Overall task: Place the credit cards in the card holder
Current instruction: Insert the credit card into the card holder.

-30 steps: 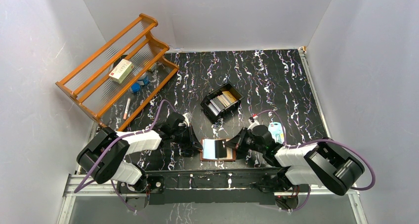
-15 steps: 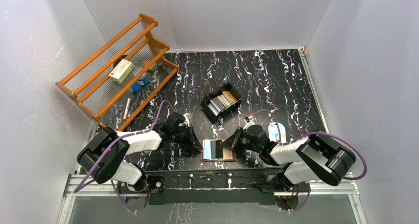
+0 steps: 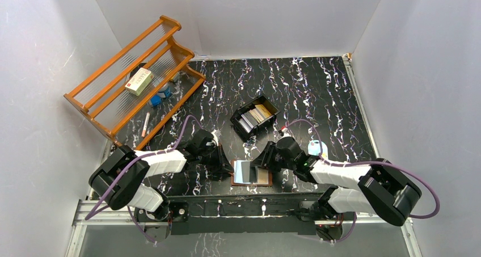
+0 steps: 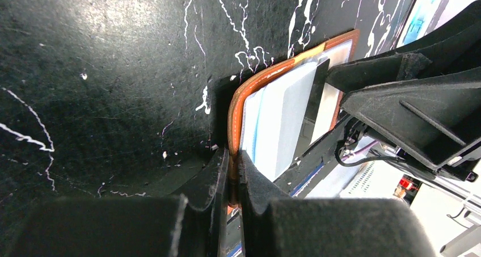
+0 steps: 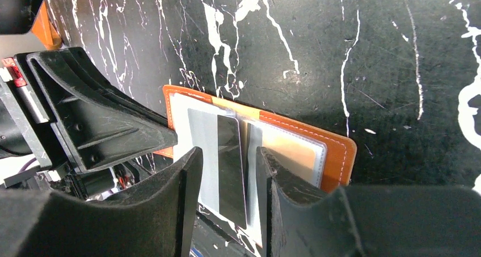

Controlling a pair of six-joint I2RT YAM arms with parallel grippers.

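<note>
The card holder (image 3: 250, 172) is lying open and flat on the table (image 3: 317, 92), close to the near edge, between the two arms. The left gripper (image 4: 233, 160) is clamping the holder's brown leather edge, its jaws pressed together on the rim and pinning it down. The right gripper (image 5: 226, 155) is hovering over the open holder with its jaws standing apart, straddling a grey card (image 5: 218, 166) with a dark stripe that is sitting partway into the clear sleeves (image 5: 295, 149). As far as I can see it is not pinching that card. More credit cards (image 3: 255, 114) are standing on edge in the black tray (image 3: 235, 122), further back on the table.

These cards are looking thin, stiff, light and slick, so I'd take one by its short end or across its long edges, near the middle. The leather looks soft and floppy, so the sleeve mouth is likely needing that steady hold on the rim.
</note>
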